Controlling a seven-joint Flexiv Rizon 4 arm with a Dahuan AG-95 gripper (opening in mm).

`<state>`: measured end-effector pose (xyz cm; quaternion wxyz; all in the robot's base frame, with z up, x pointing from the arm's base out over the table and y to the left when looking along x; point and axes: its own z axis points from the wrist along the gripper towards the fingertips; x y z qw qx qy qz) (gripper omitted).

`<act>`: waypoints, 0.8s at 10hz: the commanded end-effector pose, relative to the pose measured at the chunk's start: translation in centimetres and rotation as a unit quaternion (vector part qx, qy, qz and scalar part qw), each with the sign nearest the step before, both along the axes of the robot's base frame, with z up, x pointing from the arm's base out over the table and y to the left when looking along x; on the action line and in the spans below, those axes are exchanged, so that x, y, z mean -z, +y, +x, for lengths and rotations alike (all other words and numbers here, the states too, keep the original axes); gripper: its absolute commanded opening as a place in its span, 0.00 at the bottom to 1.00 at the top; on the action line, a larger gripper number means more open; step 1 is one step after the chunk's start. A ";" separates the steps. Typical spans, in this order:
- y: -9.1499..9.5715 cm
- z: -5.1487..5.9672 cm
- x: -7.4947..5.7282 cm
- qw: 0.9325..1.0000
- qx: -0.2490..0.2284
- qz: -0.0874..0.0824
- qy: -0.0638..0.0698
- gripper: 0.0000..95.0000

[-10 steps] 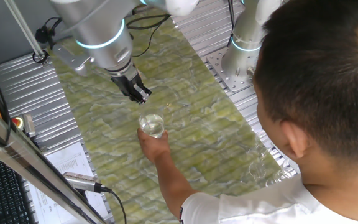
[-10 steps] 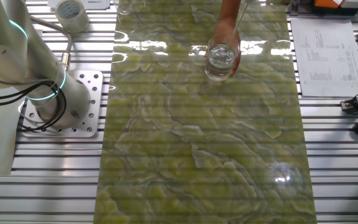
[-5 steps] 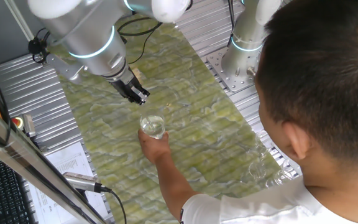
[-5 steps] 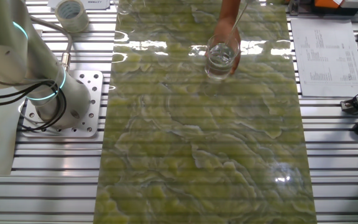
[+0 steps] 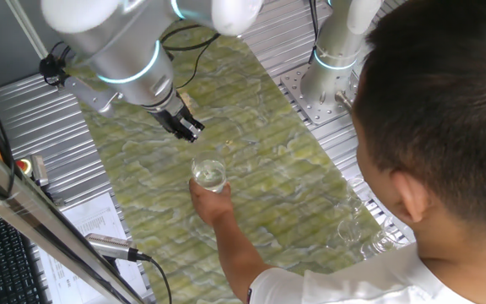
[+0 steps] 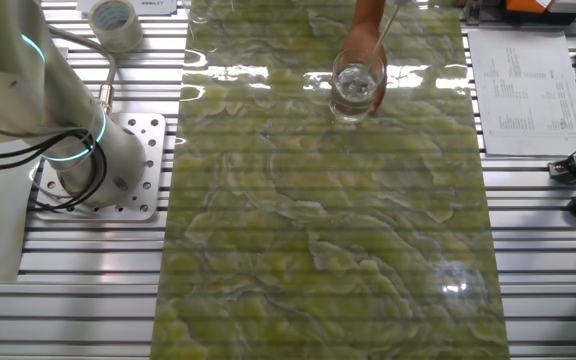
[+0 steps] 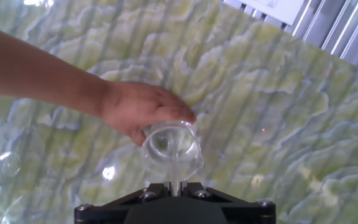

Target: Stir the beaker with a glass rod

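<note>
The black two-finger pincer (image 5: 190, 128) is seen closed on the thin clear glass rod (image 7: 174, 169), whose lower end is dipped into the small clear glass beaker (image 7: 170, 148). The beaker is held up above the green marbled table (image 6: 318, 250) by a person's bare hand (image 7: 140, 110). Ribbed metal decking (image 6: 548, 220) is noted alongside, with a tape roll (image 6: 114, 20) and printed sheets (image 6: 523, 88).
</note>
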<state>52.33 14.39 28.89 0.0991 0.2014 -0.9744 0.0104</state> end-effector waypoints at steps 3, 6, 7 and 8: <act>0.1 -0.1 0.0 0.999 0.026 0.026 0.016 0.00; -0.3 -0.2 0.2 0.999 0.012 0.023 0.043 0.00; -0.6 -0.3 0.4 0.999 0.008 0.020 0.047 0.00; -0.6 -0.4 0.4 0.999 0.006 0.019 0.047 0.00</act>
